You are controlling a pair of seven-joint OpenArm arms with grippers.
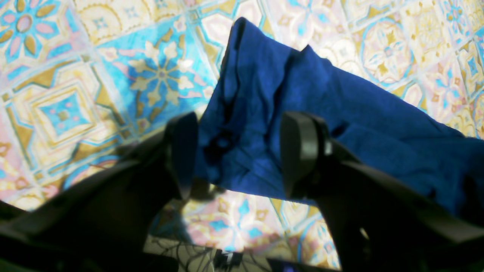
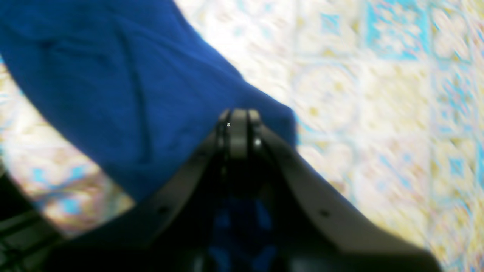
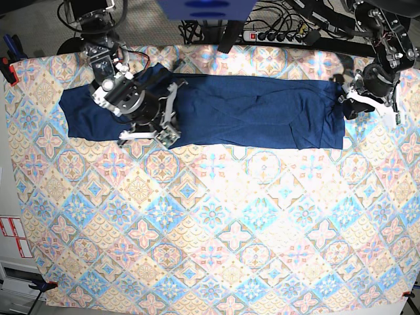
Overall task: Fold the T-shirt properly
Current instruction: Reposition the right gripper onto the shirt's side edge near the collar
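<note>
The T-shirt (image 3: 249,111) lies as a long navy band across the far side of the table. My left gripper (image 3: 346,108) is at its right end in the base view. In the left wrist view this gripper (image 1: 242,151) is open, its two fingers apart above a rumpled corner of the T-shirt (image 1: 264,113) that rests on the cloth. My right gripper (image 3: 165,131) sits at the band's near edge, left of centre. In the blurred right wrist view it (image 2: 238,124) is shut, and the edge of the T-shirt (image 2: 113,94) runs in under its tips.
A patterned tile-print cloth (image 3: 210,230) covers the table. A power strip (image 3: 275,34) and cables run behind the far edge. A red-and-white printed label sits at the left edge. Both arm bases stand at the far corners.
</note>
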